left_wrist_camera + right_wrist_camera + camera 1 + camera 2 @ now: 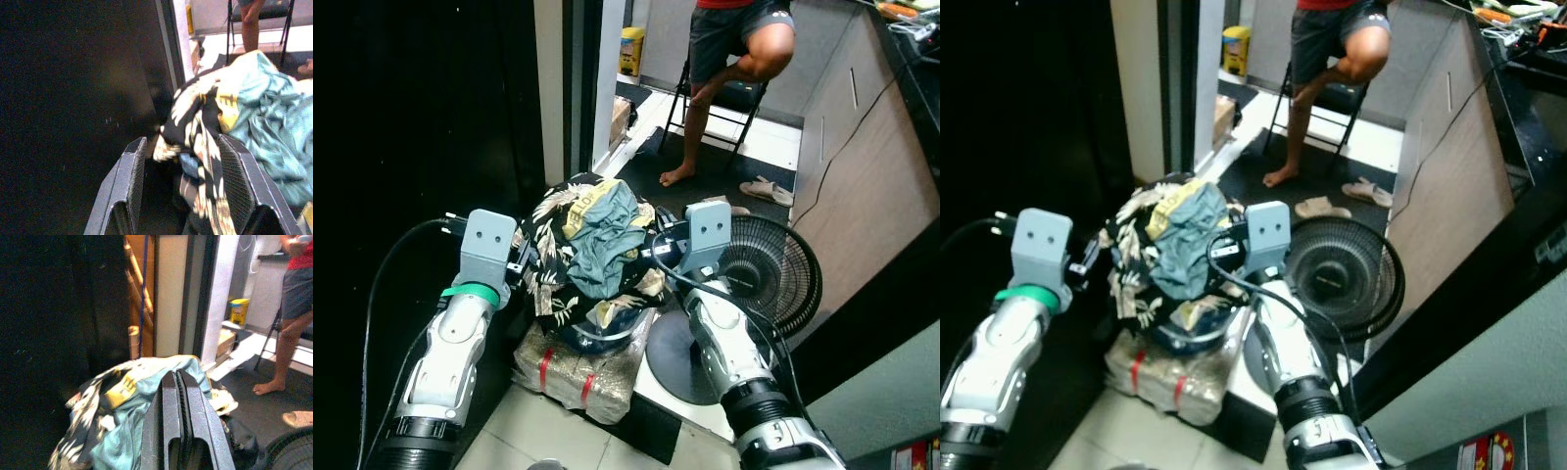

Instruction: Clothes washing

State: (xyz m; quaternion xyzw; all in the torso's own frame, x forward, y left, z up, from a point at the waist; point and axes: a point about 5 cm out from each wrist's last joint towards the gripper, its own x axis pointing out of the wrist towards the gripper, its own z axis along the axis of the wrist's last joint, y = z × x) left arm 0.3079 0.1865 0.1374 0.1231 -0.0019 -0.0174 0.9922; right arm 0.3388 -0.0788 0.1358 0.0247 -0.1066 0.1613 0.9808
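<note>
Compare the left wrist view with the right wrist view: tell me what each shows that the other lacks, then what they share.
Left wrist view alone: the left gripper open, its fingers straddling a fold of the dark floral garment.
Right wrist view alone: the right gripper shut, its fingers pressed together above the pile, a yellow container on the floor, and the fan grille's edge.
Both: the teal garment on the clothes pile, the dark doorway, and a person's bare leg by a chair.

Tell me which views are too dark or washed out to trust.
Head views: left side black, the pile of floral and teal clothes well lit. Left wrist view: left half dark, the clothes overexposed between the left gripper fingers. Right wrist view: left side dark, right gripper clear.
</note>
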